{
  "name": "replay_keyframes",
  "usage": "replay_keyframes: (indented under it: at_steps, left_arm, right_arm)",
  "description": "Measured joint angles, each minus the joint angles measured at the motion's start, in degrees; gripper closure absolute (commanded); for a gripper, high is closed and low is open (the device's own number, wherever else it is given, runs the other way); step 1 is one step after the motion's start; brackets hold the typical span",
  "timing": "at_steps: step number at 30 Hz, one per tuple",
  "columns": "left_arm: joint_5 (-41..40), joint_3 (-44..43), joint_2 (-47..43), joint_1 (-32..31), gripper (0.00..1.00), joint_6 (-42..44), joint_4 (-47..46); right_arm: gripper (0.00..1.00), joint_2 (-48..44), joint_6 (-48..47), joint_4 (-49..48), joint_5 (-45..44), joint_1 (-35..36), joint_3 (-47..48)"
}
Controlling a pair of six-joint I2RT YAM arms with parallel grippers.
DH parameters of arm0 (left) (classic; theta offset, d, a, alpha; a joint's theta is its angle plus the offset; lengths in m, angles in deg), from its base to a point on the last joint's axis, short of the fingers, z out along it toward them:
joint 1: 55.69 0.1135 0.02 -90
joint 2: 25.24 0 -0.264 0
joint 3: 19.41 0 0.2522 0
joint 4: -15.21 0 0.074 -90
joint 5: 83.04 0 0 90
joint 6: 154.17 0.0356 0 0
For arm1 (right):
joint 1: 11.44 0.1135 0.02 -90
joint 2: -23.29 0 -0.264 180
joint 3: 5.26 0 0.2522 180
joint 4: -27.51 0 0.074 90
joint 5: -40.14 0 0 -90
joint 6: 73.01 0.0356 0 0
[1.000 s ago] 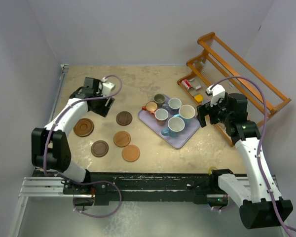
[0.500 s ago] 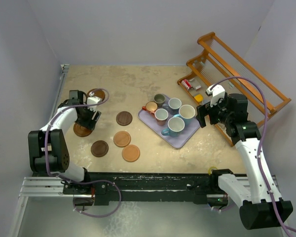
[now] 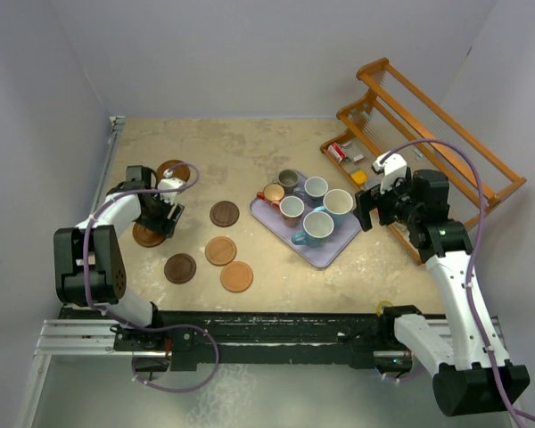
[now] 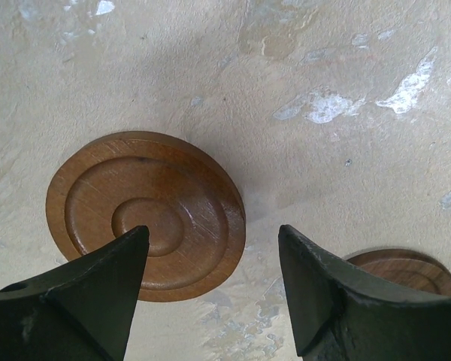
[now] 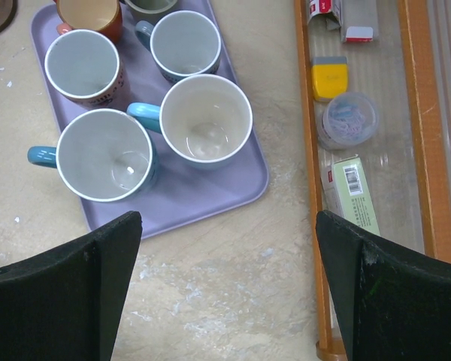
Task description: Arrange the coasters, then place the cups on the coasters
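Several brown coasters lie on the table's left half, among them a back one (image 3: 172,169), a left one (image 3: 144,235) and a dark one (image 3: 224,213). My left gripper (image 3: 158,218) hangs open low over the left one. In the left wrist view a ringed coaster (image 4: 146,214) lies ahead of the left finger, a second coaster (image 4: 406,269) peeks past the right finger, and the gripper (image 4: 214,259) holds nothing. Several cups stand on the lavender tray (image 3: 334,245). My right gripper (image 5: 229,252) is wide open just right of the tray (image 5: 210,192), near two light blue cups (image 5: 109,154) (image 5: 207,120).
A wooden rack (image 3: 428,116) runs along the right side, its base holding a yellow item (image 5: 330,77), a tub of clips (image 5: 349,120) and a green box (image 5: 351,194). Walls close the left and back. Bare tabletop lies in front of the tray.
My left gripper swung from the back toward the left and came down over the left coaster, uncovering the back coaster. It has barely moved in the last half second. The right arm stayed still.
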Motion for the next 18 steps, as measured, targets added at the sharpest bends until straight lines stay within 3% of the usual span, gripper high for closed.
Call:
replay_keyframes:
  at_steps: [18]
  left_arm:
    - [-0.63,-0.07,2.73,0.0,0.4,0.31,-0.52]
  right_arm:
    - [0.0,-0.55,-0.31,0.02,0.02,0.0,0.0]
